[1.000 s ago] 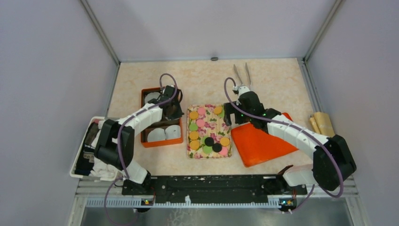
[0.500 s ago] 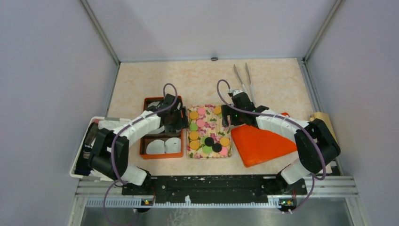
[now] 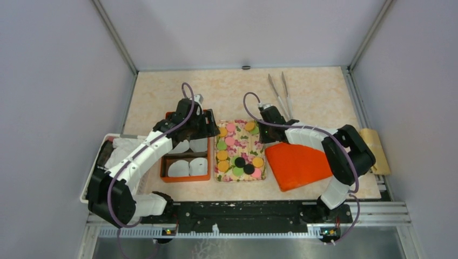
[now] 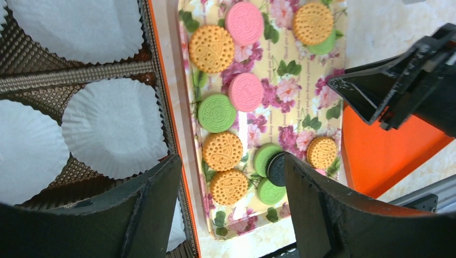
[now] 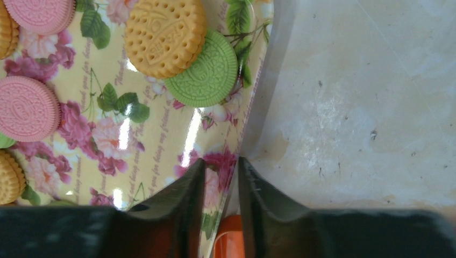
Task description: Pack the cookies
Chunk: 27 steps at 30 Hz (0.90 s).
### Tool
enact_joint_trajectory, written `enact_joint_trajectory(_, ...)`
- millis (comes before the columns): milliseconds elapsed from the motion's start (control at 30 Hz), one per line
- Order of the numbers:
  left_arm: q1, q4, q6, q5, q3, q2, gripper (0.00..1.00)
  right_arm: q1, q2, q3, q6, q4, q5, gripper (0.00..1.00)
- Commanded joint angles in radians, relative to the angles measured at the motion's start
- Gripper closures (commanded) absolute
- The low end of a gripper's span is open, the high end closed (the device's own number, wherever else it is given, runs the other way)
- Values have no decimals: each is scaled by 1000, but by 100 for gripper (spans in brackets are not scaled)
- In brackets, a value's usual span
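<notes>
Jaws of right gripper (image 5: 220,162) pinch cursive-printed tray (image 5: 161,141)

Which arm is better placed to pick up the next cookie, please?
Left. The left gripper hangs open above the cookies, beside the orange box of liners; the right gripper is pinching the rim of the floral tray.

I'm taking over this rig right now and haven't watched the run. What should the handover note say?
Left gripper: open and empty, hovering where the orange box meets the floral tray.
Right gripper: closed on the tray's right rim.
Cookies: all seen ones lie on the tray. The paper liners that show in the box are empty.
Done: no cookie visibly packed.
Left: move the cookies into the liners.
</notes>
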State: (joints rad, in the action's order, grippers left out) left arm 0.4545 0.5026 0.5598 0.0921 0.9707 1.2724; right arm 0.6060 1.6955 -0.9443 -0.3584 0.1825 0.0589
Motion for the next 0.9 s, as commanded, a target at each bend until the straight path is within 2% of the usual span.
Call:
enact_joint_trajectory(0, 5, -44, -48, 12, 41, -37, 25, 11, 28, -67, -6, -39, 20, 89)
enact_joint_trajectory(67, 6, -42, -55, 10, 45, -37, 25, 10, 40, -81, -8, -31, 25, 100)
enact_joint_trajectory(200, 6, -42, -55, 12, 39, -36, 25, 10, 69, -114, -15, -21, 52, 100)
enact_joint_trajectory(433, 4, -37, -68, -8, 42, -38, 25, 10, 179, -294, -70, 84, 163, 100)
enact_joint_trajectory(633, 4, -33, -72, -26, 43, -35, 25, 1, 289, -426, -183, 194, 304, 100)
enact_joint_trajectory(867, 4, -53, -73, -16, 50, -8, 25, -24, 348, -448, -332, 212, 368, 100)
